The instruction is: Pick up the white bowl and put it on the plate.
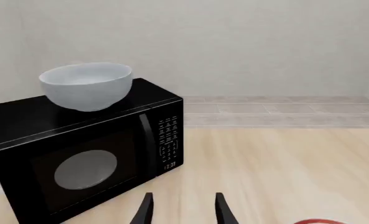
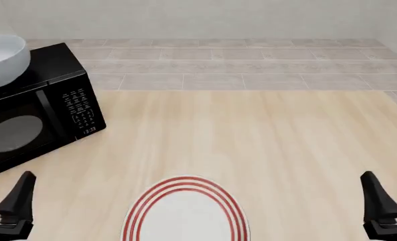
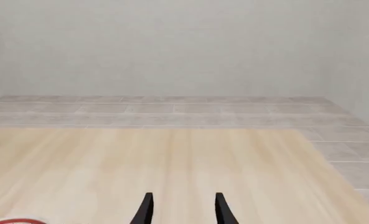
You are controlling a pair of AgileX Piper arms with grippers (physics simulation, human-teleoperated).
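Plate lies nearest; white bowl sits atop microwave

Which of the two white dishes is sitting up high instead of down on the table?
The plain white bowl: it stands on top of the black microwave. The plate, with red rings around its rim, lies flat on the table.

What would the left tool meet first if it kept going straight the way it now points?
Probably nothing soon. The left tool is open and aims over bare table, just past the keypad side of the black microwave. The white bowl sits atop the microwave, above and off that line. Depth is unclear.
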